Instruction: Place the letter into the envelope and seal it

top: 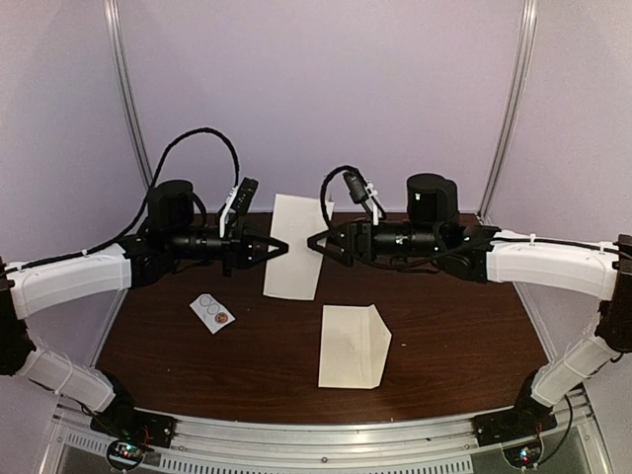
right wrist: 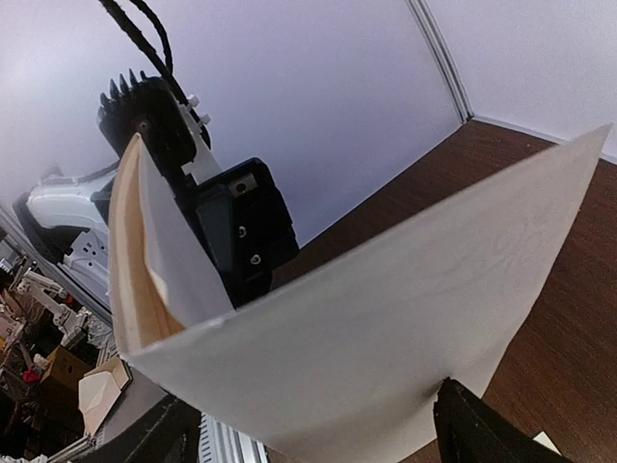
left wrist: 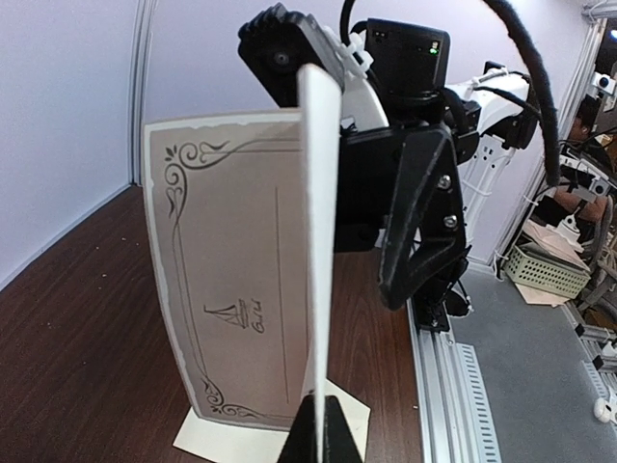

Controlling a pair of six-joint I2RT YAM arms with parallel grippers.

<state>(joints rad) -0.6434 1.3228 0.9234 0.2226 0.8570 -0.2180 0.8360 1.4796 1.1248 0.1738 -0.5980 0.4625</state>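
Observation:
The letter [top: 294,247], a white sheet, hangs in the air above the back of the table, between both grippers. My left gripper [top: 281,247] is shut on its left edge; in the left wrist view its fingertips [left wrist: 323,429] pinch the sheet edge-on, with a printed, bordered leaf [left wrist: 241,280] bent off to the left. My right gripper [top: 314,244] is open, with its fingers [right wrist: 482,424] wide apart on either side of the letter [right wrist: 386,328]. The cream envelope [top: 353,346] lies flat on the table nearer me, its pointed flap open to the right.
A small white card with round stickers [top: 212,313] lies on the dark wooden table [top: 454,336] at the left. A metal rail [top: 326,430] runs along the near edge. Upright frame posts [top: 128,99] and pale walls close in the back.

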